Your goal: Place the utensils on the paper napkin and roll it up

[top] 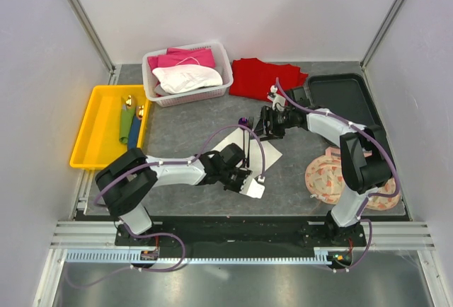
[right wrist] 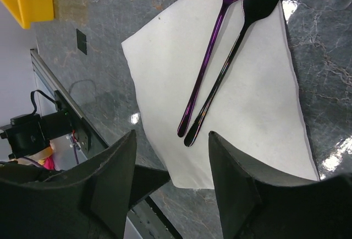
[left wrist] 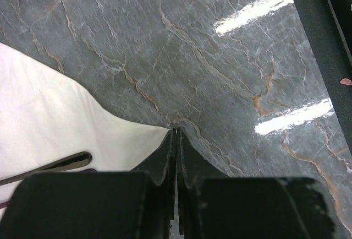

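Off-white and plain, the paper napkin [top: 265, 153] was laid as a diamond on the grey table [top: 184, 119], near its middle. Two utensils were placed on it side by side, almost touching at their handle ends: a purple spoon [right wrist: 206, 57] and a black fork [right wrist: 231, 57], with their heads towards the napkin's far corner.

At the napkin's near corner the left gripper [left wrist: 175, 135] was seen with its fingers pressed flat together, the tips meeting the paper's point. Whether paper was pinched between them could not be told. A dark handle end was visible on the napkin just left of it.

Over the far part of the napkin the right gripper [right wrist: 171, 137] was held with its fingers [right wrist: 115, 184] spread wide and nothing between them.

Further out, a yellow tray [top: 88, 134] was set at the left, with green and blue rolls of utensils [top: 129, 124] in it, their gold ends showing. A white basket [top: 159, 95] of pink and white fabric was placed at the far side, with a red cloth [top: 262, 77] to its right, then a black tray [top: 347, 95]. Round patterned cloths lay near the right arm's base.
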